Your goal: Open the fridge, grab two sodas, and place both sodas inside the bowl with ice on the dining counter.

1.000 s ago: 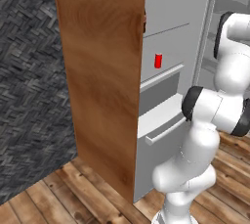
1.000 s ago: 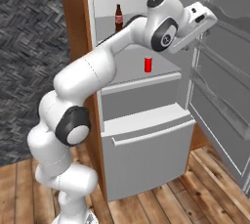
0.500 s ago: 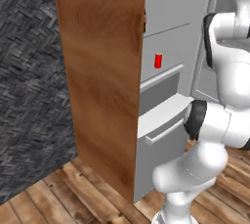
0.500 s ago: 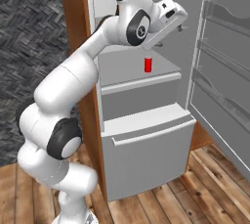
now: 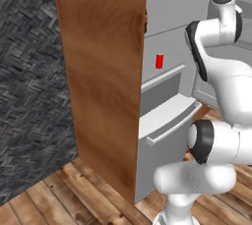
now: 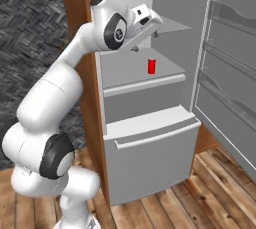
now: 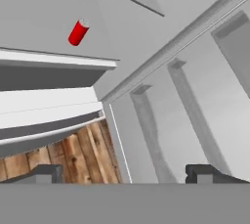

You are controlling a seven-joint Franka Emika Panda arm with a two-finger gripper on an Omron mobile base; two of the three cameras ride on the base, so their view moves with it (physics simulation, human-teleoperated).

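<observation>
The fridge (image 6: 150, 148) stands open, its door (image 6: 230, 73) swung out to the right. One soda, a short red can (image 6: 151, 66), stands upright on the middle white shelf; it also appears in the left base view as the can (image 5: 159, 61) and in the hand view as the can (image 7: 78, 33), upper left. My gripper (image 6: 146, 40) hangs open inside the fridge opening, above and a little left of the can, apart from it. In the hand view the fingertips (image 7: 46, 173) stand wide with nothing between them. The bowl and the dining counter are out of view.
A wood side panel (image 5: 103, 71) flanks the fridge on the left, with a dark herringbone wall (image 5: 29, 81) beyond it. The lower drawer (image 5: 167, 116) is shut. Door racks (image 7: 195, 120) line the open door. Wood plank floor (image 6: 200, 193) lies below.
My arm has swung left, from the open door's side to the middle of the fridge opening above the can. The jaws stayed open and the can did not move.
</observation>
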